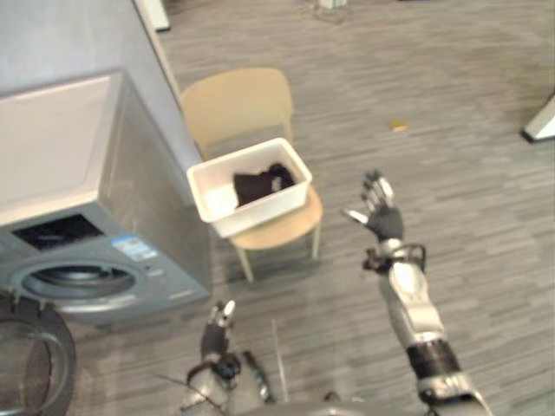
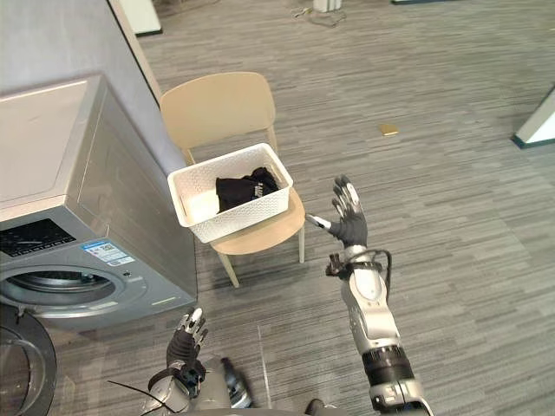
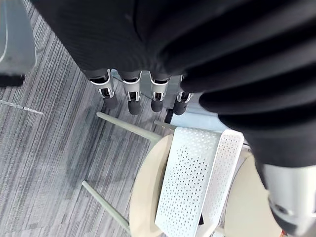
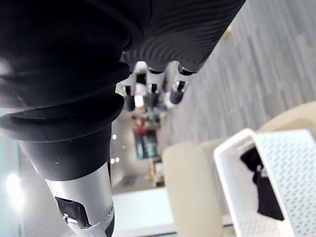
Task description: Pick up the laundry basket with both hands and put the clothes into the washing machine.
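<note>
A white perforated laundry basket (image 2: pixel 260 198) holding dark clothes (image 2: pixel 245 187) stands on the seat of a beige chair (image 2: pixel 219 106). My right hand (image 2: pixel 347 217) is raised to the right of the basket, fingers straight, clear of it. Low and closer to me, my left hand (image 2: pixel 186 336) hangs above the floor with relaxed fingers, well short of the chair. The grey washing machine (image 2: pixel 95 173) stands to the left with its round drum opening (image 2: pixel 61 289) showing and its door (image 1: pixel 26 360) swung open at the lower left. The basket (image 3: pixel 197 182) shows past my left fingers (image 3: pixel 133 96).
A grey wall panel (image 2: pixel 61 43) rises behind the washer. A small tan object (image 2: pixel 388 130) lies on the grey plank floor to the far right. A white furniture base (image 2: pixel 538 126) sits at the right edge. Open floor stretches right of the chair.
</note>
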`<state>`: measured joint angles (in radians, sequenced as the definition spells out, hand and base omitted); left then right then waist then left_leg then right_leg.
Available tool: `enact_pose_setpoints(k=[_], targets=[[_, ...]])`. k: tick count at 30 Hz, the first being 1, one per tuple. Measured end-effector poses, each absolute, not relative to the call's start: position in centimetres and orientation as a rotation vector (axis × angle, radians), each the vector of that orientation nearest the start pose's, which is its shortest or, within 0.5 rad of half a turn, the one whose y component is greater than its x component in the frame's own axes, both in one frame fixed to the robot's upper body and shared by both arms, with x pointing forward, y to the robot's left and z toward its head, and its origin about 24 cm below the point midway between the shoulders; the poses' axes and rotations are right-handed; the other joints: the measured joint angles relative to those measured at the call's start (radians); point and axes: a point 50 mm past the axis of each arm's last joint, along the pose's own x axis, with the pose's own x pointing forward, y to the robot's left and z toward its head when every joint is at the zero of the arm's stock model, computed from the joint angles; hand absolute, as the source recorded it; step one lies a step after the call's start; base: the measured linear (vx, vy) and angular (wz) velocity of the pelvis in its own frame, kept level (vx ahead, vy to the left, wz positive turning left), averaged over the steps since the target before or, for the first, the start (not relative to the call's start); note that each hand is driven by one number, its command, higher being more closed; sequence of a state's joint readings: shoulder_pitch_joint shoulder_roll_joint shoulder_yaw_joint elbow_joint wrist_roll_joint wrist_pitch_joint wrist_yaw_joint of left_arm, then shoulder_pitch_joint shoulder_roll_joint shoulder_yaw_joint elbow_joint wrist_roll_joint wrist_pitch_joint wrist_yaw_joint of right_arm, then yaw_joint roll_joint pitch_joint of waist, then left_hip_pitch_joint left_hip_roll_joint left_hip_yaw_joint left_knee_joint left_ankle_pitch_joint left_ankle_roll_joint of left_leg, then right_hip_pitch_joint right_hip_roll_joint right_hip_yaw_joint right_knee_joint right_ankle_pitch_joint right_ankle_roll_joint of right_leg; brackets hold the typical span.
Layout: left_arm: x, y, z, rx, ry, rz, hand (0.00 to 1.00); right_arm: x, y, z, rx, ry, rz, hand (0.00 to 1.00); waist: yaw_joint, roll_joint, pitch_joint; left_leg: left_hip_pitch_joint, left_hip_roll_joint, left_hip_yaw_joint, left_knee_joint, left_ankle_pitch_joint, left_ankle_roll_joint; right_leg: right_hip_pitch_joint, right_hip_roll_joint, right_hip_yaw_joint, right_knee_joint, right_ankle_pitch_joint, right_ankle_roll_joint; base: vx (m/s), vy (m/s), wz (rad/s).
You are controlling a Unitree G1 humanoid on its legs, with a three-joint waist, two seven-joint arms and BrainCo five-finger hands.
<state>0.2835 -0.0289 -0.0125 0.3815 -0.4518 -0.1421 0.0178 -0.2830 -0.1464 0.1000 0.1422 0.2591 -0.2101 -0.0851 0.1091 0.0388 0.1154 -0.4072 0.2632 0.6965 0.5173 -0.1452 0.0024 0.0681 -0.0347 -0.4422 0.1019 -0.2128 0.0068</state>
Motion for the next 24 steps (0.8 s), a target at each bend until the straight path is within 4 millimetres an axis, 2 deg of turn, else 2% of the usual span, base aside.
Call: enact_pose_setpoints(k=[1,2,4,5,6,7,8,10,11,12,13,14,15,16,18,19,20,21,22,23,24], targets=[[15.2,16.0,-8.5,-0.456,0.485,0.257,0.00,30.6,-13.7,11.2,0.104,-0.345,0.081,0.00,0.016,0.010,-0.008,0.020,-0.047,0.022,-0.119,0.023,0.107,0.017,0.011,-0.008,-0.006,-0.014,0.022,0.38,0.004,0.40],[15.5,16.5,-8.3,-0.444,0.474,0.261,0.00,31.1,-12.9,11.7,0.090,-0.359,0.102,0.00,0.016,-0.028,-0.007,0.026,-0.078,0.016,-0.135,0.026,0.170,0.036,0.002,-0.024,-0.031,-0.014,0.038,0.40,0.003,0.43],[16.2,16.9,-7.9,-0.450,0.449,0.271,0.00,31.5,-11.2,11.9,0.063,-0.360,0.152,0.00,0.022,-0.057,0.001,0.038,-0.090,-0.003,-0.092,-0.020,0.193,0.085,-0.002,-0.032,-0.055,0.009,0.077,0.43,0.033,0.49],[16.3,16.8,-7.8,-0.460,0.443,0.269,0.00,31.4,-10.4,11.4,0.036,-0.345,0.178,0.00,0.038,-0.055,0.001,0.061,-0.076,-0.020,-0.051,-0.056,0.194,0.097,-0.005,-0.033,0.024,0.006,0.086,0.50,0.094,0.32],[16.2,16.8,-7.8,-0.460,0.444,0.270,0.00,31.4,-10.0,11.1,0.018,-0.332,0.193,0.00,0.044,-0.051,0.001,0.080,-0.064,-0.029,-0.038,-0.074,0.187,0.085,-0.013,-0.033,0.104,0.003,0.093,0.40,0.113,0.21],[16.3,17.0,-7.7,-0.453,0.439,0.266,0.00,31.3,-9.1,10.7,0.017,-0.316,0.219,0.00,0.047,-0.048,0.002,0.109,-0.054,-0.055,-0.035,-0.082,0.177,0.046,-0.038,-0.039,0.271,0.006,0.112,0.36,0.112,0.43],[16.7,17.1,-7.3,-0.445,0.424,0.248,0.00,31.2,-8.5,10.8,-0.020,-0.318,0.240,0.00,0.037,-0.047,0.002,0.138,-0.053,-0.103,-0.046,-0.083,0.174,-0.023,-0.068,-0.036,0.498,0.016,0.143,0.27,0.060,0.71],[17.3,17.2,-6.6,-0.426,0.393,0.213,0.00,31.2,-8.5,11.0,-0.085,-0.336,0.240,0.00,0.037,-0.051,0.000,0.190,-0.058,-0.132,-0.089,-0.082,0.158,-0.107,-0.102,-0.021,0.693,0.008,0.131,0.29,0.019,0.88],[17.4,17.3,-6.3,-0.417,0.384,0.207,0.00,31.3,-8.5,11.2,-0.129,-0.350,0.240,0.00,0.037,-0.053,-0.001,0.228,-0.081,-0.159,-0.143,-0.070,0.137,-0.137,-0.130,-0.027,0.702,-0.002,0.113,0.33,-0.013,0.93],[17.4,17.2,-6.3,-0.411,0.386,0.197,0.00,31.3,-8.5,11.3,-0.159,-0.358,0.239,0.00,0.036,-0.059,-0.004,0.253,-0.106,-0.195,-0.191,-0.059,0.117,-0.175,-0.156,-0.029,0.662,-0.020,0.082,0.22,-0.018,0.88],[17.4,17.1,-6.4,-0.409,0.389,0.189,0.00,31.3,-8.6,11.3,-0.179,-0.361,0.237,0.00,0.031,-0.058,-0.006,0.255,-0.114,-0.215,-0.205,-0.054,0.109,-0.191,-0.166,-0.031,0.623,-0.026,0.068,0.23,-0.098,1.03],[17.3,16.7,-6.4,-0.405,0.397,0.170,0.00,31.4,-8.8,11.3,-0.227,-0.366,0.234,0.00,0.019,-0.055,-0.007,0.247,-0.131,-0.274,-0.224,-0.053,0.097,-0.214,-0.178,-0.031,0.503,-0.027,0.061,0.16,-0.144,1.33],[17.5,16.1,-6.5,-0.401,0.405,0.141,0.00,31.8,-9.8,10.9,-0.321,-0.348,0.217,0.00,0.013,-0.054,-0.006,0.227,-0.142,-0.343,-0.230,-0.046,0.079,-0.251,-0.178,0.034,0.343,-0.018,0.057,0.19,-0.183,1.39],[17.5,15.9,-6.6,-0.397,0.412,0.128,0.00,31.9,-10.5,10.7,-0.368,-0.333,0.203,0.00,0.011,-0.053,-0.006,0.220,-0.146,-0.376,-0.229,-0.038,0.077,-0.259,-0.175,0.065,0.280,-0.007,0.071,0.17,-0.193,1.47],[17.6,15.3,-7.0,-0.381,0.434,0.091,0.00,32.0,-12.8,10.0,-0.482,-0.288,0.142,0.00,-0.003,-0.060,-0.007,0.203,-0.163,-0.452,-0.224,-0.019,0.049,-0.257,-0.181,0.129,0.144,0.054,0.107,0.18,-0.215,1.45],[17.4,15.2,-7.3,-0.363,0.451,0.075,0.00,32.1,-14.1,9.7,-0.552,-0.254,0.091,0.00,-0.012,-0.082,-0.006,0.197,-0.187,-0.510,-0.217,-0.009,0.032,-0.253,-0.198,0.166,0.080,0.123,0.137,0.23,-0.330,1.77],[17.3,15.4,-7.4,-0.328,0.459,0.059,0.00,32.2,-15.0,9.6,-0.588,-0.237,0.051,0.00,-0.015,-0.118,-0.006,0.190,-0.217,-0.557,-0.206,-0.001,0.017,-0.252,-0.212,0.171,0.043,0.216,0.120,0.22,-0.372,1.74],[17.2,15.4,-7.5,-0.313,0.466,0.049,0.00,32.2,-15.5,9.7,-0.605,-0.232,0.031,0.00,-0.018,-0.125,-0.004,0.175,-0.226,-0.585,-0.190,-0.003,0.007,-0.252,-0.212,0.177,0.040,0.274,0.137,0.18,-0.356,1.41],[17.4,14.9,-7.7,-0.319,0.477,0.031,0.00,32.3,-16.8,9.4,-0.633,-0.206,-0.007,0.00,-0.007,-0.100,-0.010,0.146,-0.199,-0.628,-0.188,0.017,-0.034,-0.245,-0.189,0.127,0.034,0.278,0.121,0.13,-0.306,0.96],[17.3,14.6,-7.7,-0.324,0.477,0.023,0.00,32.4,-17.6,9.4,-0.663,-0.191,-0.030,0.00,0.006,-0.090,-0.010,0.117,-0.175,-0.654,-0.209,0.032,-0.056,-0.245,-0.159,0.086,-0.005,0.279,0.107,0.11,-0.273,0.73],[17.2,14.5,-7.8,-0.326,0.481,0.020,0.00,32.3,-18.0,9.3,-0.673,-0.180,-0.042,0.00,0.008,-0.084,-0.010,0.102,-0.162,-0.667,-0.223,0.039,-0.067,-0.246,-0.144,0.061,-0.022,0.285,0.097,0.06,-0.250,0.73]])
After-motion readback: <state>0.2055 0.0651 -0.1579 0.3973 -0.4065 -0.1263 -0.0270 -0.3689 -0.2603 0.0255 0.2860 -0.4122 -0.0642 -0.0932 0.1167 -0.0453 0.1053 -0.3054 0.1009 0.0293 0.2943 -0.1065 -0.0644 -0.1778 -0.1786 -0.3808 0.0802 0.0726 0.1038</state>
